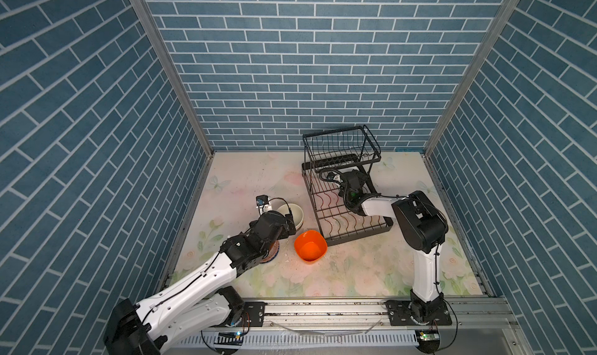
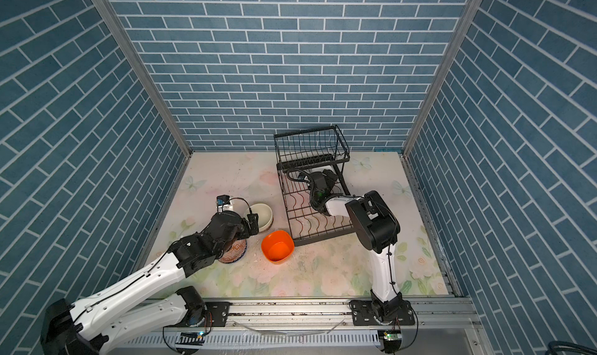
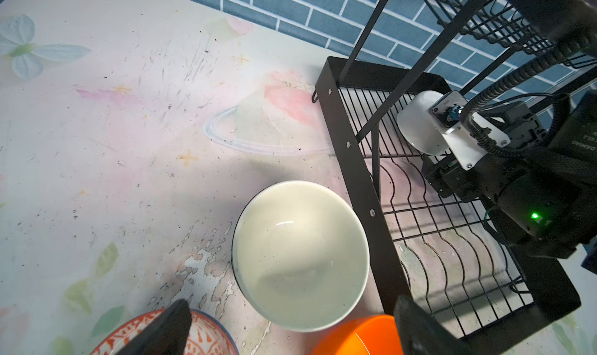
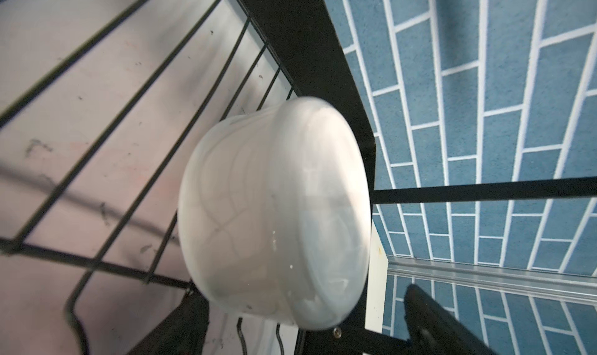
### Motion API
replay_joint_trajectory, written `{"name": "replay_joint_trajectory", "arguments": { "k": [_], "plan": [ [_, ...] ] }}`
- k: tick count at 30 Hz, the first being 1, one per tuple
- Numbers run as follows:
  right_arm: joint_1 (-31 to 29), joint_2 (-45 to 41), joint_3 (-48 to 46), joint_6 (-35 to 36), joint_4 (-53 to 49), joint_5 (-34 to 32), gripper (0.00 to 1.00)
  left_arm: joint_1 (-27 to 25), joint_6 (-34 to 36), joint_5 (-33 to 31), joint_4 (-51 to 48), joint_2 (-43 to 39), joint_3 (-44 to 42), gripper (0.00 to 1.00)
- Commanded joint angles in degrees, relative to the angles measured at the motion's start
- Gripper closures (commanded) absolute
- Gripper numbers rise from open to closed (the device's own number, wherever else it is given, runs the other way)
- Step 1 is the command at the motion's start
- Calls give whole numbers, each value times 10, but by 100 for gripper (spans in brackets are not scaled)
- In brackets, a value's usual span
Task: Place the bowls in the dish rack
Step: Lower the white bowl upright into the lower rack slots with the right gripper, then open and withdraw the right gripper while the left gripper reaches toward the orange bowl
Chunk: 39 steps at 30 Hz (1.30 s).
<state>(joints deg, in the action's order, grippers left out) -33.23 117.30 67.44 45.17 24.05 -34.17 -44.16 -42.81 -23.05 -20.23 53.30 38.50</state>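
The dish rack (image 1: 347, 204) is the biggest thing here, sitting at about 2 o'clock on the floral table (image 1: 355, 272). Its long base faces the arms, so bowls can be stood on edge between the curved divider wires, and its raised basket is at the far end.

The right gripper (image 4: 307, 330) reaches into the base under the basket. In the right wrist view a white bowl (image 4: 274, 214) stands on its side against the rack's end frame, propped by the wires. The jaws are spread and sit either side of the bowl's lower edge; I judge it just set down, though contact is hard to rule out.

The left gripper (image 3: 290, 330) hovers at 9 o'clock, jaws wide apart and empty, over the waiting bowls, probably lining up the next pick.

3 bowls remain on the table, near the rack's near corner: the orange bowl (image 1: 310, 245) at 6 o'clock, the cream bowl (image 3: 300, 256) just beside the rack's side rail, seemingly stacked on another, and the patterned bowl (image 2: 234, 251), partly hidden under the left arm.
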Motion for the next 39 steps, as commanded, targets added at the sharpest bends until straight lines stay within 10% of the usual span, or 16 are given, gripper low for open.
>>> {"name": "replay_joint_trajectory", "arguments": {
  "k": [1,39],
  "plan": [
    [3,-33,-17,-50,-13,12,5,3,5,-3,-3,2,4,0],
    [-43,-232,-187,-292,-126,94,8,3,-16,8,-125,62,80,0]
  ]
}}
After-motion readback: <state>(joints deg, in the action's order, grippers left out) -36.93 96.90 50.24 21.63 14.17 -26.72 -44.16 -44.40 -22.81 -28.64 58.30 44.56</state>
